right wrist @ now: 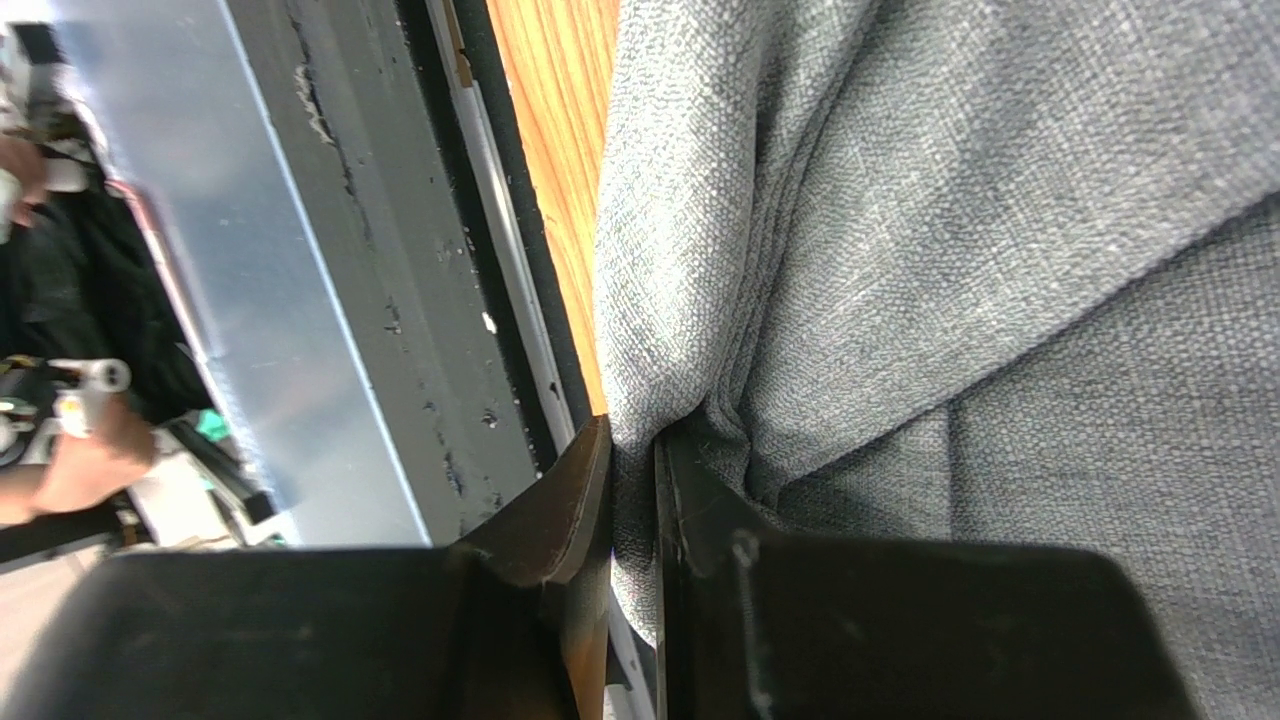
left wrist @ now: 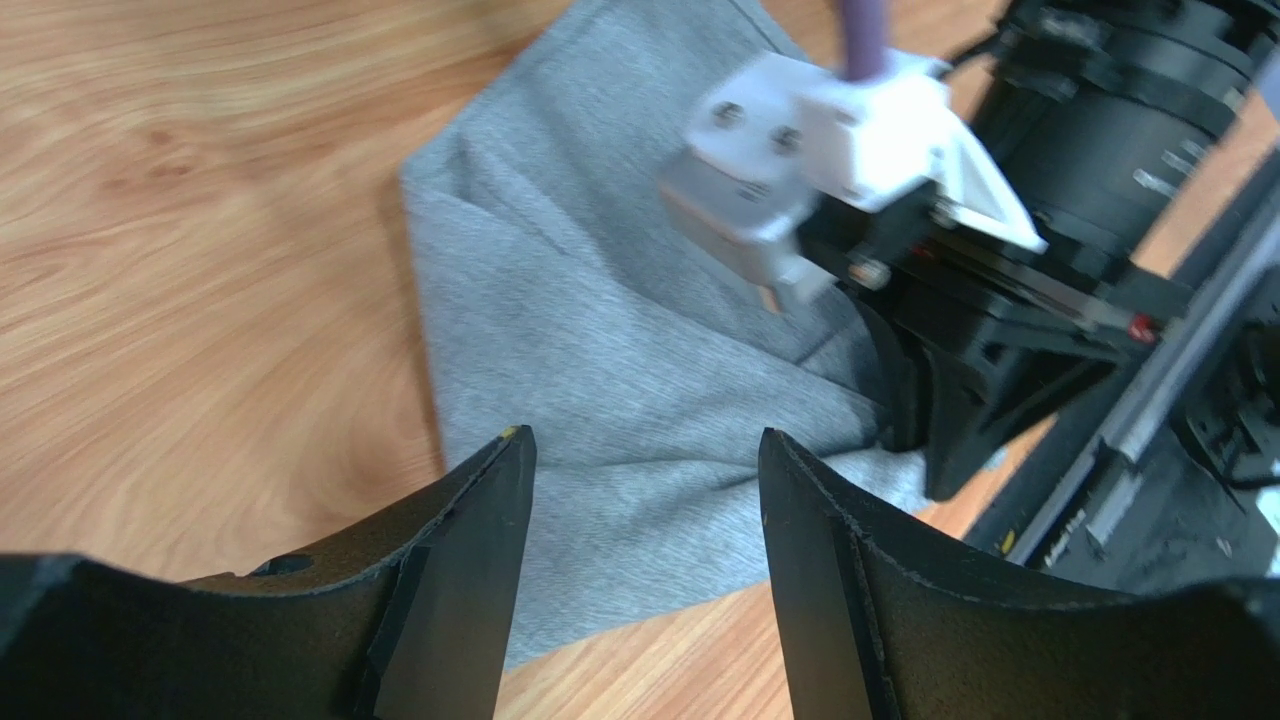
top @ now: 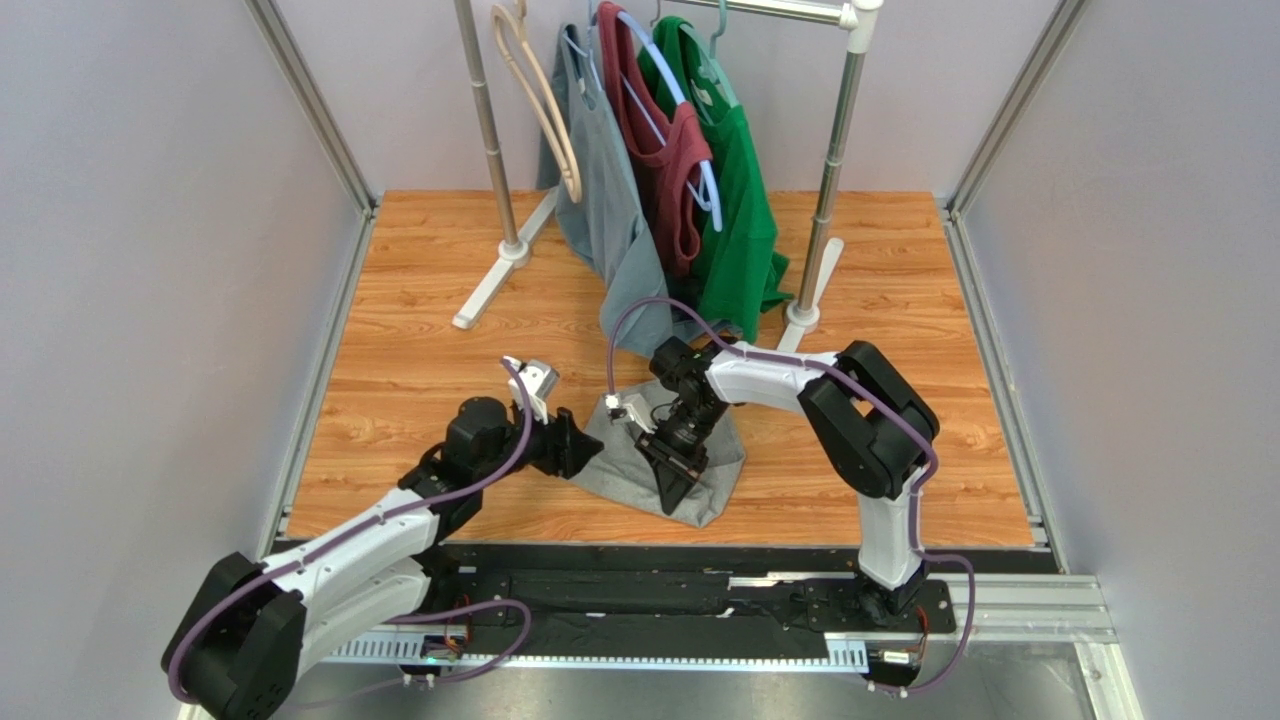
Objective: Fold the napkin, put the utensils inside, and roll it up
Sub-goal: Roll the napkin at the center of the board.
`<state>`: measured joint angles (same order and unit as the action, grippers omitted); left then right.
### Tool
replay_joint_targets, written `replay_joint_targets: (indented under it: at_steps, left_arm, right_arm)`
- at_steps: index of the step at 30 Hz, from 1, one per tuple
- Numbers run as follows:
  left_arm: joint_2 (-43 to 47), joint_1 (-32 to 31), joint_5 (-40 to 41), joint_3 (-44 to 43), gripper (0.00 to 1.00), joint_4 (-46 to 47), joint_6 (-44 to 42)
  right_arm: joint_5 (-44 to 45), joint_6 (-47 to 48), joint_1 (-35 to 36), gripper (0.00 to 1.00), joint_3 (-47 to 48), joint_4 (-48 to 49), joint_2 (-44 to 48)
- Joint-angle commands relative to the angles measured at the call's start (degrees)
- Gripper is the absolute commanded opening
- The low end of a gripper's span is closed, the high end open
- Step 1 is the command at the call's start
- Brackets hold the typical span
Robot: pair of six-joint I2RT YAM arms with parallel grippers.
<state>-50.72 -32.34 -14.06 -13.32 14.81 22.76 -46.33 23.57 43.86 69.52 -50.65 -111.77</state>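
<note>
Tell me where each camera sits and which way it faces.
Top external: above and behind the bases, looking down at the table; both arms, left gripper and right gripper show.
Left wrist: on the left arm, looking past its open fingers at the napkin and the right gripper.
Right wrist: on the right arm, looking along its fingers, shut on a napkin fold, toward the near rail.
Shared: all show the napkin; top and left wrist both show the right gripper.

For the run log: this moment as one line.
step: fold | right gripper: shut on napkin | left gripper: open, by napkin edge
</note>
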Motion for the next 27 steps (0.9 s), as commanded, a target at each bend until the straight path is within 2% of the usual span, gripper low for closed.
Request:
replay_joint_targets:
  at_steps: [1,6,11,18,27]
  left_arm:
    - [-3.32,-2.72,-7.98,-1.87,0.65,5.41,-5.08]
    - [-11.50,-9.76,-8.61,-4.87,0.63,7.95,-10.01]
    - [-18.43,-10.90,-13.00,-8.74,0.63,8.83,-12.57]
    - [-26.09,-14.06,-9.23,-12.16,0.63,10.06,-15.02]
    - [-34.53,-14.33,-11.07,-13.22,0.57,12.79,-12.66]
  right_arm:
    - [-1.92,-1.07,-1.14,0.00,0.88,-1.99,-1.70]
    - [-7.37,-0.55,-3.51,0.00,1.41,-2.52,-3.10]
    - [-8.60,-0.11,-5.18,0.00,2.03,-3.66,-4.42]
    - [-7.90,-0.28,-5.62,0.00,2.82,-4.19,-5.30]
    - [-6.94,-0.72,-6.32,0.00,2.20,-3.93,-4.78]
